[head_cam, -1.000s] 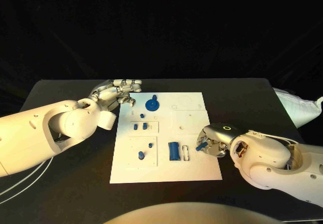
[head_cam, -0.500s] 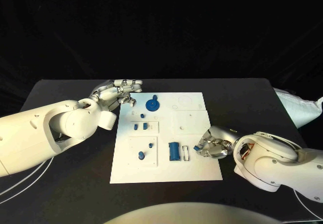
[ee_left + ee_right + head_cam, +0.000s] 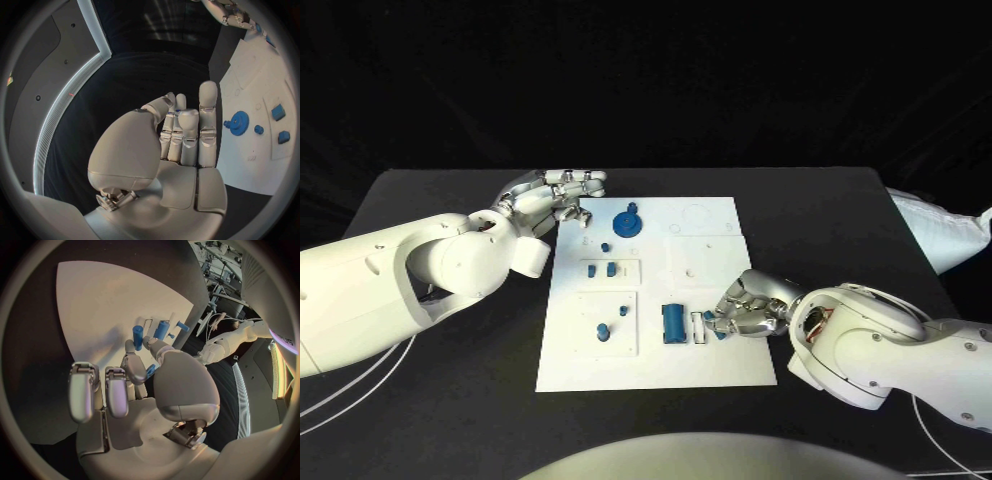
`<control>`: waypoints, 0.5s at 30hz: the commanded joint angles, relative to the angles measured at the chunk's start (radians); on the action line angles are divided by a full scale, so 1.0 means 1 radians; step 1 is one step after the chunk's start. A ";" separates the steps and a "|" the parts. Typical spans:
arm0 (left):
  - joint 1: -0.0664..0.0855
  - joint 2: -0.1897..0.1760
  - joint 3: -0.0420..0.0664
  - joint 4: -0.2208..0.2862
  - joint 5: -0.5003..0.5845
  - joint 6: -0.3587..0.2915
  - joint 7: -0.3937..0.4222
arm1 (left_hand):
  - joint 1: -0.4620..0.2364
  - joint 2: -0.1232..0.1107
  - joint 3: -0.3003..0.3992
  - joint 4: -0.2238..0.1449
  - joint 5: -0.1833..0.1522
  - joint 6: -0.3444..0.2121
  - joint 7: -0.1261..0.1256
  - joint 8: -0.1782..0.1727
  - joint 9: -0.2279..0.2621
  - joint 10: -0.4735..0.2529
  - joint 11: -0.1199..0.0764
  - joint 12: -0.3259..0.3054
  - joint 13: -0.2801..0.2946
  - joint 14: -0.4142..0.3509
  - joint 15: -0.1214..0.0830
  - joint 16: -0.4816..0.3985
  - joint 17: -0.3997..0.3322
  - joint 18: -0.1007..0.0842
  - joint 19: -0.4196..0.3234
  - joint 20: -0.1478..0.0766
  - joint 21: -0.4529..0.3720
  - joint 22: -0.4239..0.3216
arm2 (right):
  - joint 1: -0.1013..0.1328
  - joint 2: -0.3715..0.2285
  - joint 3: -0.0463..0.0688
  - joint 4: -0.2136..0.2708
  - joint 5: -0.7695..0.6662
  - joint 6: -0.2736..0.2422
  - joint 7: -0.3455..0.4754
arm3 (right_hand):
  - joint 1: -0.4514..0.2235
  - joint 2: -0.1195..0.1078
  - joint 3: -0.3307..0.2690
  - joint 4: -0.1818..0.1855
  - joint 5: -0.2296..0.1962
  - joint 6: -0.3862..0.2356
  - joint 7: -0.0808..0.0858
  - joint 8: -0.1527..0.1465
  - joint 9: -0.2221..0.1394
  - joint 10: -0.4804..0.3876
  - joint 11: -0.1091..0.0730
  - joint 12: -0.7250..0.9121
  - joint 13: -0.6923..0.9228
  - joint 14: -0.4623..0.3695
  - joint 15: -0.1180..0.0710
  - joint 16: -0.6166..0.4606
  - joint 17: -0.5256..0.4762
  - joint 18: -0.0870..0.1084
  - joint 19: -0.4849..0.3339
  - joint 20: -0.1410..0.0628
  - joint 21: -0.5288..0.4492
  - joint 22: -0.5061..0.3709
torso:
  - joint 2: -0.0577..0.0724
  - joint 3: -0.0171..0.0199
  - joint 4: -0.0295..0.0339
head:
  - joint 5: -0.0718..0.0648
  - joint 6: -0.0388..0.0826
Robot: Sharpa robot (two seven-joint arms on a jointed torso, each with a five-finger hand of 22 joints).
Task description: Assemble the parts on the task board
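Black table (image 3: pixel 430 200) carries the white task board (image 3: pixel 718 365) in the middle, long side running away from the robot.

Left hand (image 3: pixel 557 195) sits at the board's far left corner, fingers straight and close together, grasping nothing. It looks parked clear of the work, or possibly steadying the board; contact cannot be told.

Right hand (image 3: pixel 750 308) is at the board's right edge, fingers curled around a small blue part (image 3: pixel 720 325) pinched at the fingertips, just beside the blue cylinder (image 3: pixel 674 322) and the narrow slot next to it. Judged: it is lining the part up for insertion there.

Blue gear (image 3: pixel 627 223) lies at the far end near the left hand. Small blue pieces (image 3: pixel 600 270) sit in the mid-left recess, and two more (image 3: pixel 603 331) sit in the near-left recess.

No readable writing or labels anywhere.
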 commanded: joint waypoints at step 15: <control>0.000 0.001 0.001 0.004 -0.007 0.024 0.001 | 0.007 0.004 -0.005 0.001 0.003 -0.006 0.000 0.006 -0.002 -0.006 0.003 0.003 0.001 -0.008 -0.002 0.002 -0.001 0.021 -0.006 0.003 -0.004 -0.001 | -0.001 0.051 0.000 -0.018 0.021 0.010 -0.018 | -0.014 0.000 -0.018 0.004 0.010 0.004 -0.006 -0.002 0.002 0.003 -0.005 -0.003 -0.003 0.095 -0.003 0.005 0.210 -0.013 0.024 -0.005 0.003 0.039 | 0.001 0.0010 -0.0009 | 0.005 -0.002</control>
